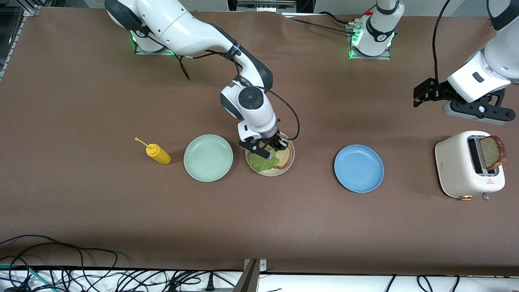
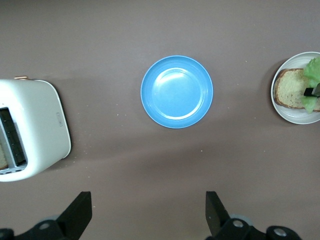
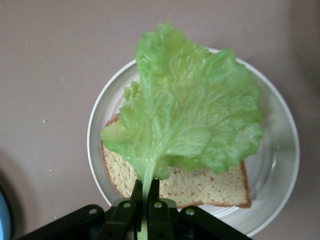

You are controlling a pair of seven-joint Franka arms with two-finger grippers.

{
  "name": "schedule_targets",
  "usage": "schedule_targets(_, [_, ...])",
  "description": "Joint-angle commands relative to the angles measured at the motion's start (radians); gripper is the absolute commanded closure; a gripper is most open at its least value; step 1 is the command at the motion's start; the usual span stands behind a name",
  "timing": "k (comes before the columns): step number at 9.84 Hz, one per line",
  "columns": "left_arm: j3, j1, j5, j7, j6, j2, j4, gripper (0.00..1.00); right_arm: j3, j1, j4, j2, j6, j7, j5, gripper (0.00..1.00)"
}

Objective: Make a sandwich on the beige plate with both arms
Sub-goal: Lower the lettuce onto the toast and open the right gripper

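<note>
Right tool (image 3: 144,200): I see it pinched tight on the stem of the lettuce leaf (image 3: 187,117), over the beige plate (image 1: 269,172).
Lettuce leaf: it covers most of the bread slice (image 3: 200,187) on the plate, so I see only part of that slice.
Beige plate: on the counter (image 1: 259,219), between the mint-green plate (image 1: 208,157) and the blue plate (image 1: 359,168); the right arm hides part of it.
Left tool (image 2: 145,217): spread wide, holding nothing, waiting in the air near the toaster (image 1: 462,170).
Second bread slice (image 1: 494,152): sticks up from a toaster slot; its lower part is hidden.
Yellow bottle (image 1: 158,154): beside the mint-green plate, on the side away from the right arm's end.
</note>
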Motion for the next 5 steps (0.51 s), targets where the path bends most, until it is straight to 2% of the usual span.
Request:
schedule_targets(1, [0.045, -0.015, -0.021, 0.003, 0.007, -0.041, -0.047, 0.00, -0.009, 0.014, 0.046, 0.019, -0.012, 0.024, -0.019, 0.54])
schedule_targets(2, [0.045, -0.018, -0.022, -0.003, -0.022, -0.033, -0.034, 0.00, -0.009, 0.014, 0.045, 0.010, -0.042, 0.035, -0.016, 0.05])
schedule_targets(3, [0.044, -0.019, -0.022, -0.008, -0.037, -0.035, -0.033, 0.00, -0.012, 0.009, 0.046, 0.004, -0.096, 0.032, -0.022, 0.00])
schedule_targets(5, [0.044, -0.022, -0.024, -0.008, -0.038, -0.033, -0.032, 0.00, -0.012, -0.023, 0.046, -0.053, -0.220, 0.019, -0.020, 0.00])
